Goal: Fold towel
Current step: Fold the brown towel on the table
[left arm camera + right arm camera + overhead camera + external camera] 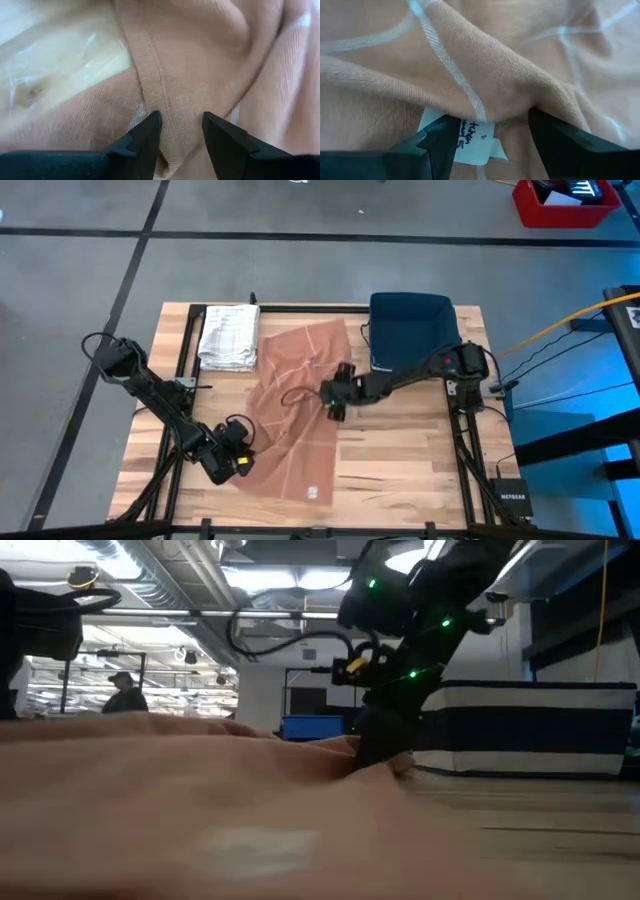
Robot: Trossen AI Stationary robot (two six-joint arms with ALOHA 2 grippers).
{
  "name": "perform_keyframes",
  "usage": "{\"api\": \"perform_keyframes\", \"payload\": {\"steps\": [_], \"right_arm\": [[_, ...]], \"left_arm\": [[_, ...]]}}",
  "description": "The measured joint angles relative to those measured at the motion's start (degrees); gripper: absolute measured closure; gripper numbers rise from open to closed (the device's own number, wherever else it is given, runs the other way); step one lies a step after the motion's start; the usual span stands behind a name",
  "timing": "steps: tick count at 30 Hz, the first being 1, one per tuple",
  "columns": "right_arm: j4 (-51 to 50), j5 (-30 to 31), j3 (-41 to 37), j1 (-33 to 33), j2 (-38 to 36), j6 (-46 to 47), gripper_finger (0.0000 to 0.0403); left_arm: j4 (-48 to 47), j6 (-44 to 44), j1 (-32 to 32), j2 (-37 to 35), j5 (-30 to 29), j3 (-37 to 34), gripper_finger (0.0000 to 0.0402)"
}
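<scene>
A tan towel (295, 410) with thin white lines lies rumpled across the middle of the wooden table (400, 470). My left gripper (238, 463) is at the towel's near left edge, partly open around its hem (175, 100). My right gripper (333, 398) is down at the towel's right edge and open. Its fingers (440, 137) stand on either side of a raised fold (520, 95) and a white label (476, 142). In the low view the towel (200, 810) fills the foreground, with the right gripper (385, 755) low over it. My left gripper's two fingers stand apart at the towel's hemmed edge (177, 117), where the cloth is gathered into a fold. The fingers slant down onto it from the table's left. The rest of the towel lies slack on the table. My right gripper's open fingers touch the towel.
A folded white towel (230, 335) lies at the far left of the table, beside the tan one. A dark blue bin (410, 330) stands at the far right. Bare wood lies near and right of the towel. A person (125, 690) shows far off in the room.
</scene>
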Motion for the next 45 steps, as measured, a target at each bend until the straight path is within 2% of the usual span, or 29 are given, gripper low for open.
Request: {"api": "perform_keyframes", "payload": {"steps": [4, 8, 11, 13, 15, 19, 22, 28, 32, 35, 38, 45], "right_arm": [[-1.0, -0.4, 0.0, -4.2, -0.4, -3.6, 0.0160], [-6.4, -2.3, 0.0, -4.8, -2.2, -3.4, 0.0160], [-13.6, -1.0, -0.3, -3.1, -5.3, 0.0, 0.0160], [-18.0, -2.7, -0.6, -1.5, -7.4, 2.7, 0.0160], [-19.1, -4.9, -0.6, 0.4, -9.0, 4.4, 0.0160], [-19.0, -3.1, -0.6, 4.0, -10.3, 5.4, 0.0160], [-19.3, -2.6, 0.5, 6.2, -10.6, 6.0, 0.0160], [-18.9, -4.3, 2.1, 12.9, -14.1, 8.9, 0.0160], [-17.5, -4.0, 2.1, 18.6, -16.1, 9.7, 0.0160], [-14.2, -2.1, 2.1, 22.5, -16.4, 9.7, 0.0160], [-11.9, -1.6, 2.1, 25.0, -16.4, 9.7, 0.0160], [-6.0, -3.1, 2.1, 25.6, -16.4, 9.9, 0.0160]], "left_arm": [[-0.2, -0.6, 0.4, 0.1, -3.7, -0.1, 0.0259], [0.1, -0.6, 0.4, 0.1, -5.3, -0.2, 0.0259], [1.0, -1.2, 0.1, 0.3, -4.3, -0.2, 0.0259], [2.9, -2.5, -0.9, 0.7, -3.5, -0.1, 0.0259], [5.2, -5.1, -2.3, 1.5, -3.4, -0.1, 0.0259], [10.1, -7.2, -4.2, 2.9, -3.0, 0.0, 0.0259], [8.8, -2.2, -4.6, 2.6, -3.9, 1.6, 0.0259], [-3.0, 11.5, -3.4, -1.3, -6.5, 8.9, 0.0259], [-2.4, 21.0, -2.5, -1.9, -8.9, 10.7, 0.0259], [-2.1, 24.5, -0.5, -1.8, -9.7, 10.6, 0.0257], [-0.8, 28.2, 2.6, -1.9, -8.8, 10.6, 0.0241], [6.8, 42.5, 8.2, -1.9, -1.2, 10.6, 0.0173]]}}
